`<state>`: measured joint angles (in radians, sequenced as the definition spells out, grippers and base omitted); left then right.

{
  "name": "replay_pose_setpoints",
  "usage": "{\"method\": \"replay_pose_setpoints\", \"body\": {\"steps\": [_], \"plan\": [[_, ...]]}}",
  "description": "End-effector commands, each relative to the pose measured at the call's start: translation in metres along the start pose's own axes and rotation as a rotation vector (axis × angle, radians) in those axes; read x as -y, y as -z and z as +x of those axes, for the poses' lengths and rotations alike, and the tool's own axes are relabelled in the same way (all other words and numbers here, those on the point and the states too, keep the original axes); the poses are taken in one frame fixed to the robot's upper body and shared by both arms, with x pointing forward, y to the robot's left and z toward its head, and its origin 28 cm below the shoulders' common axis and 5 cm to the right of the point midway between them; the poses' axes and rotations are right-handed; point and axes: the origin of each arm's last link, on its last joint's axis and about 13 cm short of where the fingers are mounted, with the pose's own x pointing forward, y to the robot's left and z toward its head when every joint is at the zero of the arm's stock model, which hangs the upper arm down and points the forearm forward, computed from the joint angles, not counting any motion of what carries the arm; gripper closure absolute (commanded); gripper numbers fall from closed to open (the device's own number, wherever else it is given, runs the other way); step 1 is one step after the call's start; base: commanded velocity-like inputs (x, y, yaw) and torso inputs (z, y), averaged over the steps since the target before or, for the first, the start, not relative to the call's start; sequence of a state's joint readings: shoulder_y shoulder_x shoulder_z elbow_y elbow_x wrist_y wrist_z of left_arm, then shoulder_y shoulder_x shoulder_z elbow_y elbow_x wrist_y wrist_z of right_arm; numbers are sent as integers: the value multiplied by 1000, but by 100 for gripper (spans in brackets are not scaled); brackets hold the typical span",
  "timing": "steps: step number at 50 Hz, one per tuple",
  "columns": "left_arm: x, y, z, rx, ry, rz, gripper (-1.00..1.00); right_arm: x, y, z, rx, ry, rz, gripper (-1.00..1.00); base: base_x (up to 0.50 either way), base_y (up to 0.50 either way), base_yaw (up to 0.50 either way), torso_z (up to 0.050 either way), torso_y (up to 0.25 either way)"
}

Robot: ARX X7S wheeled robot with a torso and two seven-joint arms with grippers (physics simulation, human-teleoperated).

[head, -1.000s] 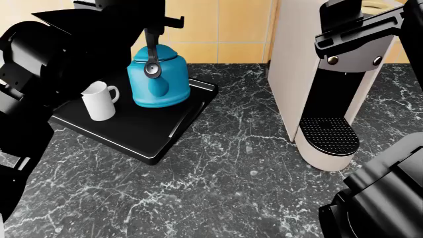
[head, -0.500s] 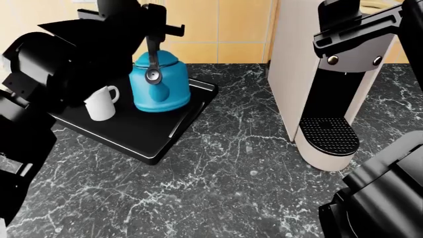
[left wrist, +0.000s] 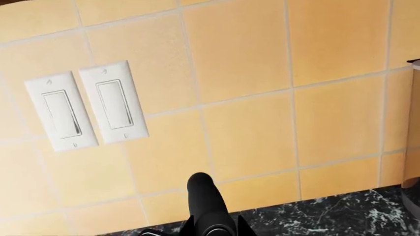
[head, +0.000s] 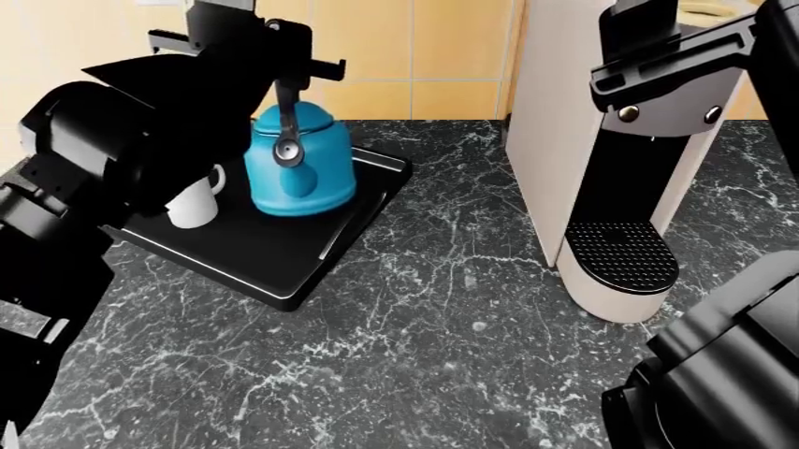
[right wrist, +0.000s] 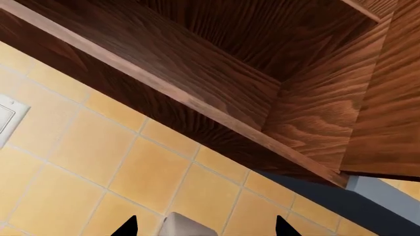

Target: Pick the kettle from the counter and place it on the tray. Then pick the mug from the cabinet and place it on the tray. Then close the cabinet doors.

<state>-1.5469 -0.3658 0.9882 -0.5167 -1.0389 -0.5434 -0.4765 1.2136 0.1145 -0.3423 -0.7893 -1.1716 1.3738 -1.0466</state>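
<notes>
Head view: mug sits on the tray at the counter's back-left corner, kettle still held over it. Left gripper: holding the kettle. Right gripper spread apart, facing the cabinet.

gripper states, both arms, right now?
Left gripper: holding the kettle by its handle.
Right gripper: open, holding nothing.

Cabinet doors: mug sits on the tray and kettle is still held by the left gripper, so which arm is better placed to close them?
Probably right: its wrist camera looks up into the open cabinet, while the left faces wall tiles.
</notes>
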Motion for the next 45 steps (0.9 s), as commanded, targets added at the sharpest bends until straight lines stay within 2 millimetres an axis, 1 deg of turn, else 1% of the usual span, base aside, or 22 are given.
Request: {"method": "replay_pose_setpoints", "body": {"steps": [1, 26, 36, 45], "plan": [[-3, -3, 2, 40, -27, 11, 100, -1, 2, 0, -3, -1, 3, -100, 0, 0, 0, 0, 0], [1, 10, 2, 26, -9, 14, 100, 0, 3, -2, -4, 4, 7, -100, 0, 0, 0, 0, 1], [-4, 12, 8, 30, -39, 9, 100, 0, 3, -2, -5, 3, 7, -100, 0, 0, 0, 0, 0], [-5, 16, 7, 27, -27, -1, 100, 0, 1, -2, -4, 1, 4, -100, 0, 0, 0, 0, 1]]}}
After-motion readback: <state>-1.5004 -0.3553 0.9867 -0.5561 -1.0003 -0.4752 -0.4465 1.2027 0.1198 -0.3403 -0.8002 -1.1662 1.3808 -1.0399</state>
